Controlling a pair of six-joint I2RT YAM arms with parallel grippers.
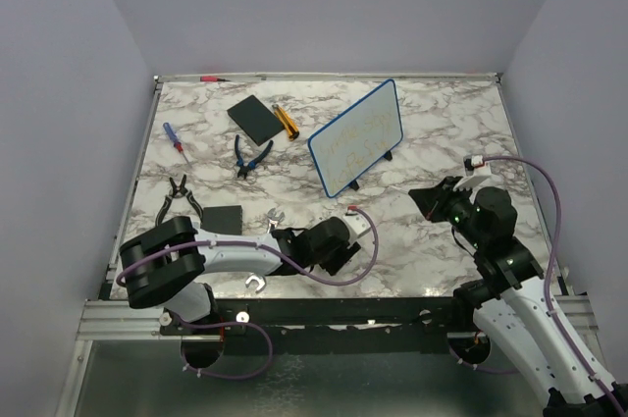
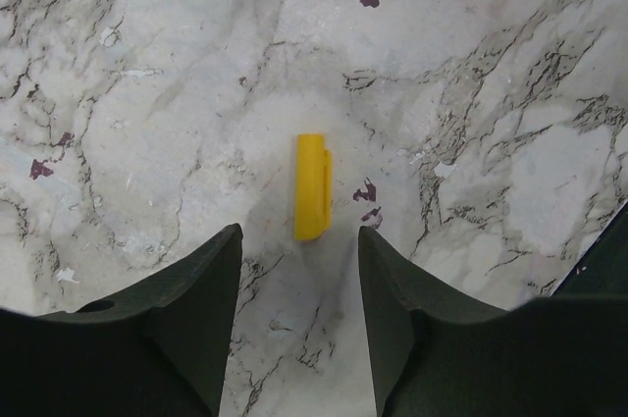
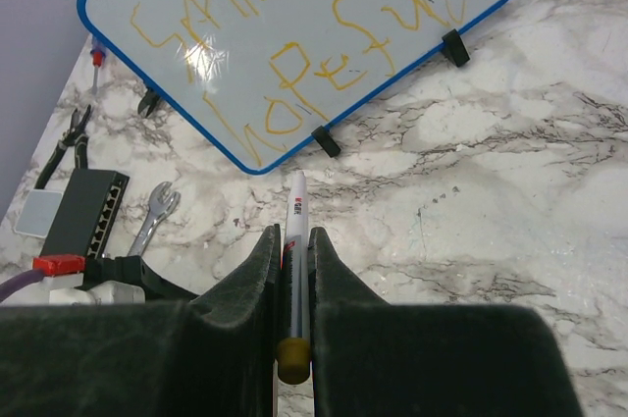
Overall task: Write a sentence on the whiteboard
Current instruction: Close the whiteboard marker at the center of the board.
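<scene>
1. Blue-framed rectangular whiteboard [image 1: 355, 137] stands on the marble bench [image 1: 442, 132], its yellow handwritten sentence [image 3: 294, 54] apparently finished.
2. Right tool [image 3: 291, 240] clenches slim white marker [image 3: 295, 199].
3. Left tool [image 2: 299, 250], released, hovers over small yellow plastic cap [image 2: 312, 186]; next, pinch it for recapping.

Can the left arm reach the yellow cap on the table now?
Probably yes. The yellow cap lies on the bare table just ahead of the open jaws of the left arm, in line with their gap; nothing stands between.
</scene>
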